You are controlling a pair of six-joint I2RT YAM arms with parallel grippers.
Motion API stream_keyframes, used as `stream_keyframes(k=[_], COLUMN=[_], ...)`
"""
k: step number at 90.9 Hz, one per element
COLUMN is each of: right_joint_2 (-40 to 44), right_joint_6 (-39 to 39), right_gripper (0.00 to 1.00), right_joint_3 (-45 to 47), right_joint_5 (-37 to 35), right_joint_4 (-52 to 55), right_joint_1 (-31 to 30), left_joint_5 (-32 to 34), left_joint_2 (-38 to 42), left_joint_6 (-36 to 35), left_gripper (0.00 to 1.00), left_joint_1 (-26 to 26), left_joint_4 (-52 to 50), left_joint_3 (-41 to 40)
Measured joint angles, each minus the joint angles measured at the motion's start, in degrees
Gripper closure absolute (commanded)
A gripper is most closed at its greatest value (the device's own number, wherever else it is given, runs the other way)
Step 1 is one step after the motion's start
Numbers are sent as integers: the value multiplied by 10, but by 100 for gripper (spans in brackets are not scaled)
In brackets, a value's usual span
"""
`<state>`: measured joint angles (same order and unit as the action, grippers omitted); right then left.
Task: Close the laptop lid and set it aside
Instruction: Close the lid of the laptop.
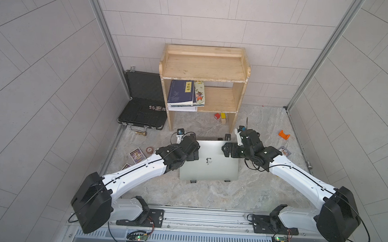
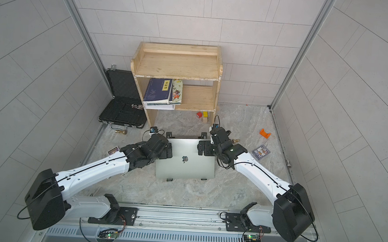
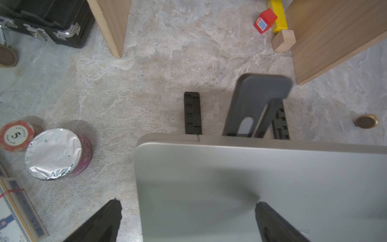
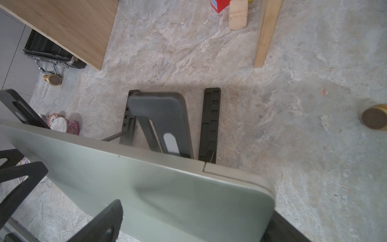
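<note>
While the laptop (image 1: 210,171) rests on the black stand (image 3: 192,113) at the middle of the stone-patterned table (image 1: 206,195), the laptop lid (image 2: 185,170) is seen shut, logo up. The left gripper (image 3: 187,204) is spread wide at the far left corner, one finger off the edge, one over the lid. The right gripper (image 4: 194,207) is spread just as wide around the far right corner. The left one does not grip the laptop; contact cannot otherwise be judged. Beyond, a wooden shelf (image 1: 204,66) and a black briefcase (image 1: 142,115) are seen.

The laptop (image 1: 210,171) lies on a stand (image 3: 192,113) before the shelf (image 1: 204,66), with the briefcase (image 1: 142,116) left of it.
</note>
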<state>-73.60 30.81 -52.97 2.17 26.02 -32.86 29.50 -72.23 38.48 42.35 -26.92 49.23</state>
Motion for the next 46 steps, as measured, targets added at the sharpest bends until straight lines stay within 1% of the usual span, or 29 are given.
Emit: stream_keyframes(k=[12,26,46], right_joint_2=[0,6,64], right_joint_6=[-2,-2,0], right_gripper=[0,0,0], right_joint_3=[10,55,127], right_joint_5=[4,7,8], right_joint_4=[-10,-25,-26], right_joint_1=[3,3,6], left_joint_5=[-8,-21,-45], left_joint_2=[12,30,77], left_joint_6=[0,7,27], left_gripper=[0,0,0], left_joint_1=[-3,-3,-3], left_joint_4=[12,31,51], left_joint_3=[-20,-64,-141])
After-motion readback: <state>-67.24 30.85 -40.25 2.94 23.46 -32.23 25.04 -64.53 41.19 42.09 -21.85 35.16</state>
